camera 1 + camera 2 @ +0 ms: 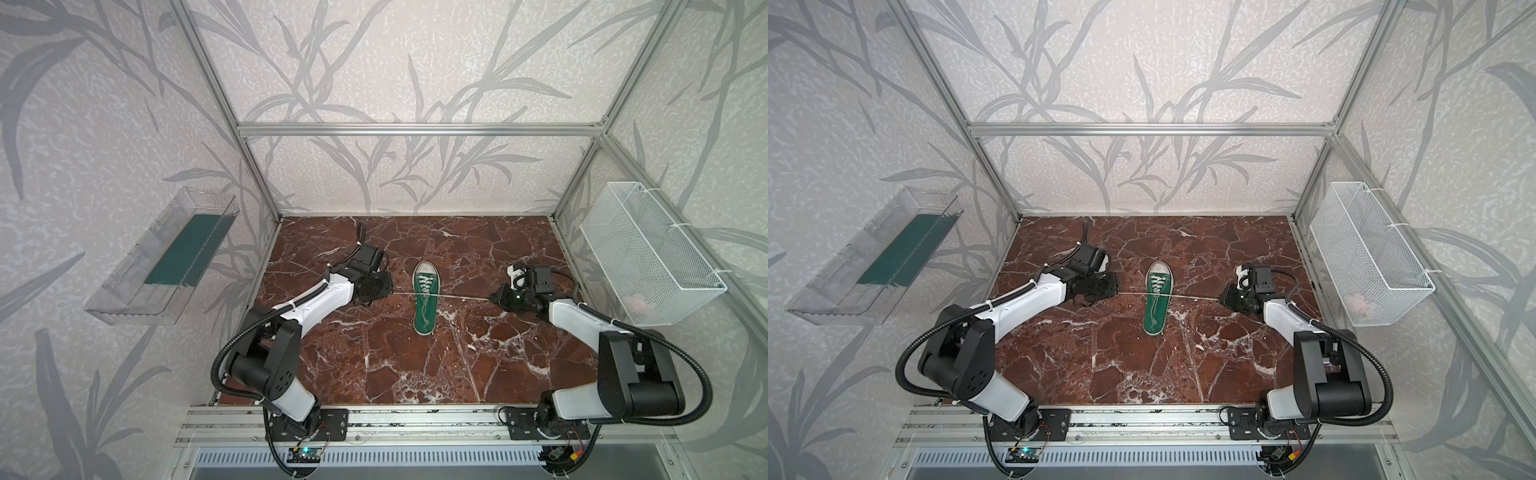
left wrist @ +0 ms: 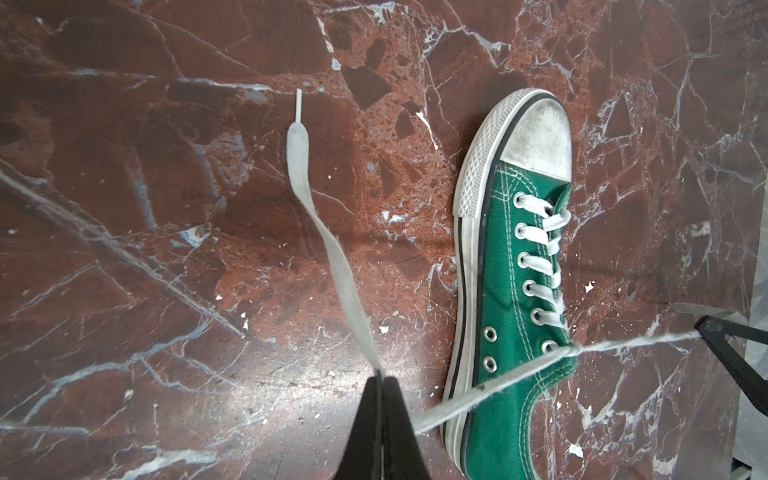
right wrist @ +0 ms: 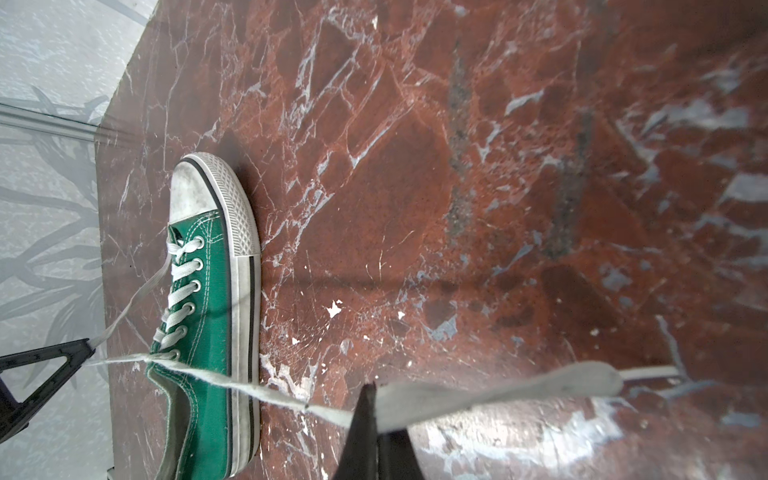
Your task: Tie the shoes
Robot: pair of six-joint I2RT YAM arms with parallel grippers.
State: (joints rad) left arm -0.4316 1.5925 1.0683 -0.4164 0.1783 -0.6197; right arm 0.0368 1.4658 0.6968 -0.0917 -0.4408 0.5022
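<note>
A green sneaker (image 1: 424,305) (image 1: 1155,303) lies in the middle of the table, white toe cap pointing to the back wall. Its two white laces cross at the top eyelets (image 2: 573,351) and run out taut to both sides. My left gripper (image 1: 390,293) (image 2: 382,378) is shut on the left lace (image 2: 478,395), whose free end (image 2: 328,241) trails on past the fingertips. On the other side my right gripper (image 1: 491,298) (image 3: 370,388) is shut on the right lace (image 3: 270,388), and that lace's loose end (image 3: 540,382) hangs beyond it.
The red marble tabletop (image 1: 415,374) carries only the shoe. A clear plastic bin (image 1: 162,257) hangs on the left wall and a white wire basket (image 1: 648,253) on the right wall. Aluminium frame posts stand at the table's back corners.
</note>
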